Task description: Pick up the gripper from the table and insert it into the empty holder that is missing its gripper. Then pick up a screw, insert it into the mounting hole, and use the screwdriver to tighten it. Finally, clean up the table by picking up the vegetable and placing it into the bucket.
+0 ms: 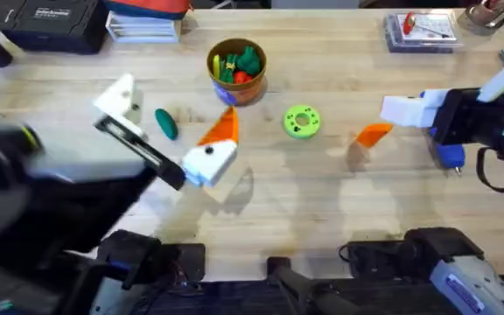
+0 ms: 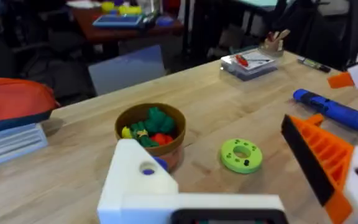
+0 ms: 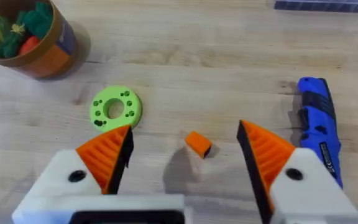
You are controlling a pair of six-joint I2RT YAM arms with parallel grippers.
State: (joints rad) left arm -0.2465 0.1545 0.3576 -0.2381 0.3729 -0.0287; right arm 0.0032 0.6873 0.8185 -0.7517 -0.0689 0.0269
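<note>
The loose gripper point(image 3: 197, 143) pad, a small orange piece, lies on the table below and between the orange ribbed fingers of my open right gripper point(image 3: 185, 134), which hovers near the table's right side point(image 1: 383, 122). The blue screwdriver point(image 3: 319, 124) lies just beside it, partly under the right arm point(image 1: 449, 156). My left gripper point(image 1: 175, 103) is raised and open. One jaw ends in the bare white holder point(image 2: 142, 180); the other carries an orange pad. The dark-green vegetable point(image 1: 165, 123) lies under it. Behind stands the bucket point(image 1: 236, 70), which holds toy foods.
A green ring-shaped disc point(image 1: 302, 122) lies mid-table between the arms. A clear box point(image 1: 423, 31) sits at the back right. Folders and a black case point(image 1: 51, 22) line the back left edge.
</note>
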